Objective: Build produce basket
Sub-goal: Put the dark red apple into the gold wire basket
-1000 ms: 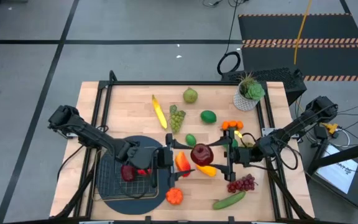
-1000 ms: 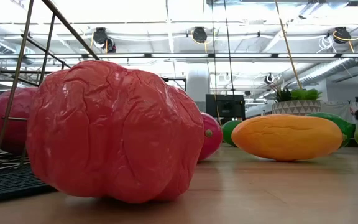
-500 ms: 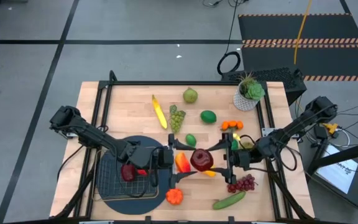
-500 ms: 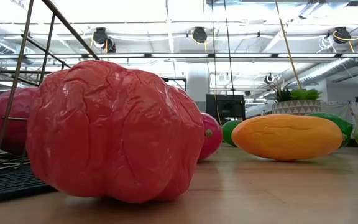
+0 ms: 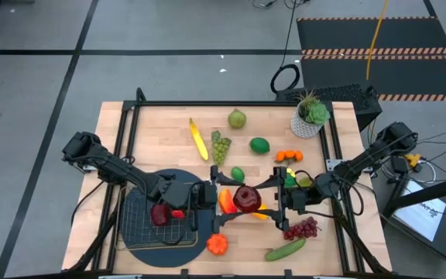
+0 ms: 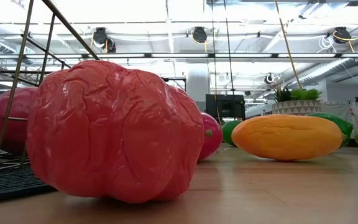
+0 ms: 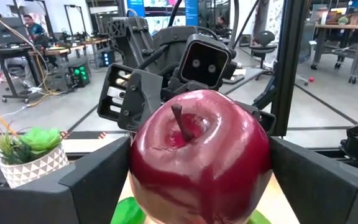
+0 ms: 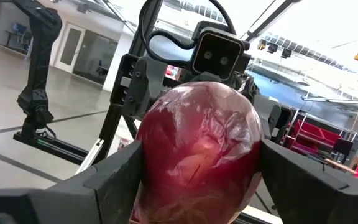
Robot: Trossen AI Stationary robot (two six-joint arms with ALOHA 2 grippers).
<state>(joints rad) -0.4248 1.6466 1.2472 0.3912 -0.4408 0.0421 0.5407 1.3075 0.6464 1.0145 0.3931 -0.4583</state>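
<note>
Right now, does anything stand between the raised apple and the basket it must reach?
Yes: the left gripper flanks the apple on the basket side, reaching in across the basket. A red pepper sits on the table between apple and basket. The right gripper holds the apple.
</note>
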